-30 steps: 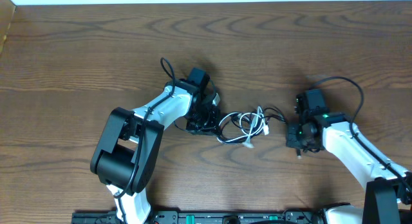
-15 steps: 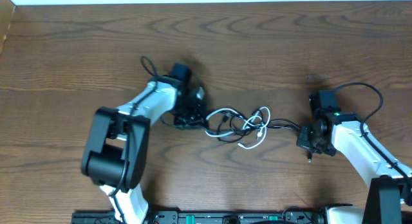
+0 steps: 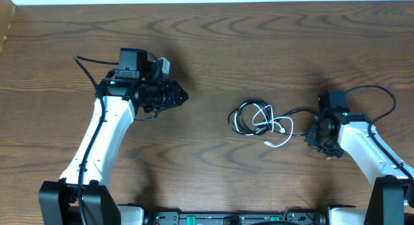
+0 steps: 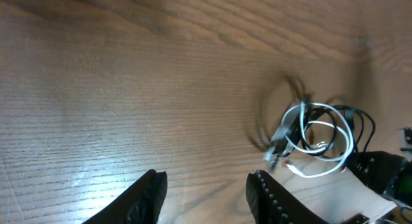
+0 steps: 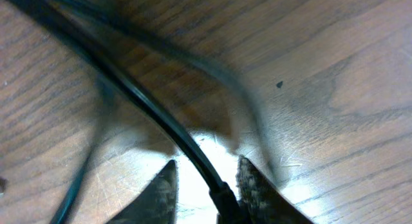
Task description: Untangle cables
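Overhead: my left pincer (image 3: 178, 94) hangs over the bare table (image 3: 259, 44), well apart from the cables. The black cable (image 3: 235, 120) and white cable (image 3: 261, 113) lie looped together between my arms. One black strand runs to my right pincer (image 3: 315, 136).

Left wrist: left pincer (image 4: 206, 195) spread wide, holding nothing. White cable (image 4: 322, 137) and black cable (image 4: 362, 124) heaped ahead, to the right.

Right wrist: right pincer (image 5: 207, 195) partly open around the black cable (image 5: 149, 111) near its plug end, fingers (image 5: 164, 192) on either side.
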### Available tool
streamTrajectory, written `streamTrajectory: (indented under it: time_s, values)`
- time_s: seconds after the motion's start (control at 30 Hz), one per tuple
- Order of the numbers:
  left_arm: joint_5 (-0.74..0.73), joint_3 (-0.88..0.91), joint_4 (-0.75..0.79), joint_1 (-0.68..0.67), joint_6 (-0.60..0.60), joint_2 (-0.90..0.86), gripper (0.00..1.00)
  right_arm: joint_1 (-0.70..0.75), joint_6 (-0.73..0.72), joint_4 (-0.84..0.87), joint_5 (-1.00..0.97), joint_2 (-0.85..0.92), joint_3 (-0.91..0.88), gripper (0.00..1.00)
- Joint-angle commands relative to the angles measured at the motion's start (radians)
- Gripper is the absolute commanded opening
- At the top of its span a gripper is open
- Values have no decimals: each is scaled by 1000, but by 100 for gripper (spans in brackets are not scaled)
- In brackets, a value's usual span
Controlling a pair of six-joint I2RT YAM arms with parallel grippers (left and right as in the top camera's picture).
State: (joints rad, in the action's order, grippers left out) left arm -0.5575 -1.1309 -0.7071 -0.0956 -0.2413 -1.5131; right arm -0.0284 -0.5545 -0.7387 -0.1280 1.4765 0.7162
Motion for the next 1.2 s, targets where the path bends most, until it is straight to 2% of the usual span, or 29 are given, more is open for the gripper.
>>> streamTrajectory:
  time_s: [0.0, 0.07, 0.3, 0.57, 1.17]
  values:
    - [24, 0, -7, -29, 11, -15, 49, 2, -17, 3, -12, -6, -3, 38]
    - [24, 0, -6, -53, 11, -18, 54, 2, -16, 8, 8, -6, -3, 44]
    - [24, 1, 56, -179, 12, -19, 62, 1, -5, 24, 68, -6, -3, 47]
    - [24, 1, 174, -347, 11, -21, 62, 1, -5, 24, 81, -6, -3, 56]
    - [27, 1, 479, -587, -24, -187, 63, 1, -5, 23, 87, -6, -3, 56]
